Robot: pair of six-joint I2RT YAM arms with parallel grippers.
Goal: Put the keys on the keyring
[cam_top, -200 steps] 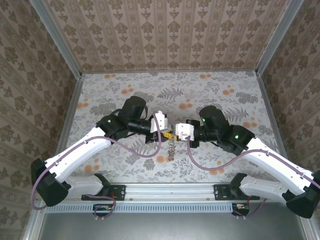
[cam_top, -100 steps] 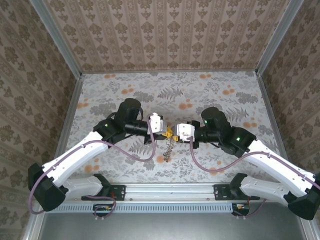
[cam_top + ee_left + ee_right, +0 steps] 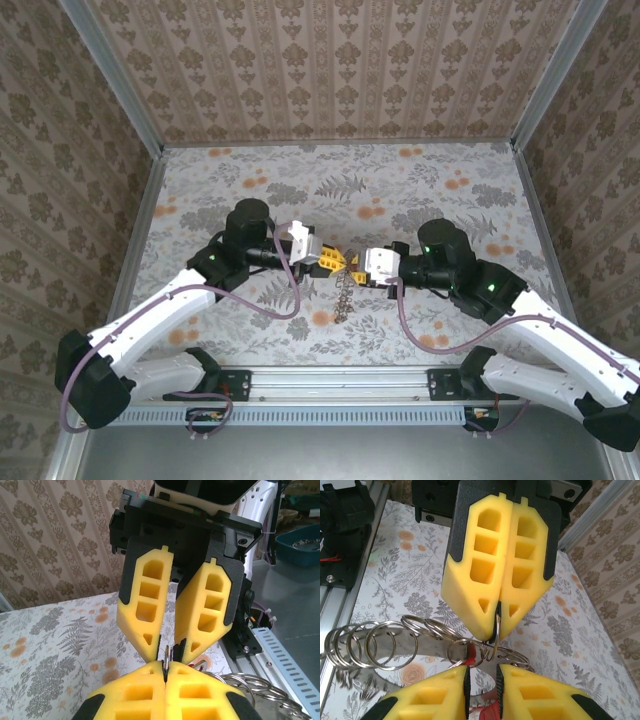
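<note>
Meeting point: left gripper (image 3: 336, 262) in from 9 o'clock, right gripper (image 3: 358, 266) in from 3 o'clock, tips almost touching above the middle of the table (image 3: 450, 190).

Keyring: one thin loop (image 3: 494, 642) standing edge-on and upright, caught at its 12 o'clock; the linked chain of rings (image 3: 415, 630) trails off toward 9 o'clock in the right wrist view and dangles toward 6 o'clock (image 3: 343, 295) in the top view.

Key: red head (image 3: 487, 711) at 6 o'clock of the loop, low in the gap between the right fingers; shaft hidden, long axis impossible to tell.

Nearer arm: right, with the key directly at its tips; left serving as the holder.

Left fingers: pressed together (image 3: 145, 680), clamped on the loop's wire.

Right fingers: narrowly apart (image 3: 142, 605); contact with the red head impossible to tell.

Coming move, as a judgement: turns on the key's hole lining up with the wire's free end just beyond the right tips; a small sideways error likely to miss the loop.
</note>
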